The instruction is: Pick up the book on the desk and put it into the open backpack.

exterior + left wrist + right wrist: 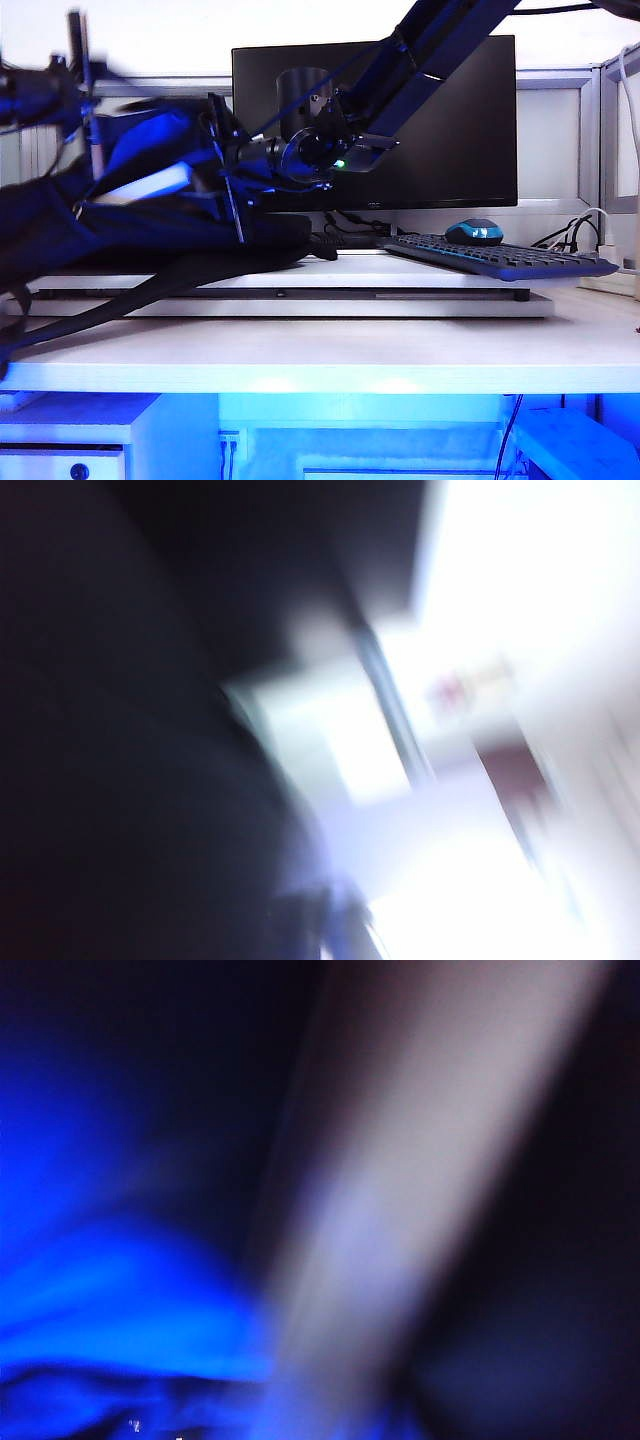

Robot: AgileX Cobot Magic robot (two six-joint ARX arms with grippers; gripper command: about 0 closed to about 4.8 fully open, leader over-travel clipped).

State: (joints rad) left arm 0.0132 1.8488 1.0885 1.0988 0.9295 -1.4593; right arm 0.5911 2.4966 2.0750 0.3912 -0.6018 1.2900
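While the backpack lies at the desk's left end, the book sits lengthwise in its mouth; right gripper nearer, left gripper blurred (both jaws' spread indeterminable).

The backpack is black with bright blue lining, a pale book showing inside. The desk is white. The monitor and keyboard are black, and the mouse is blue and black.
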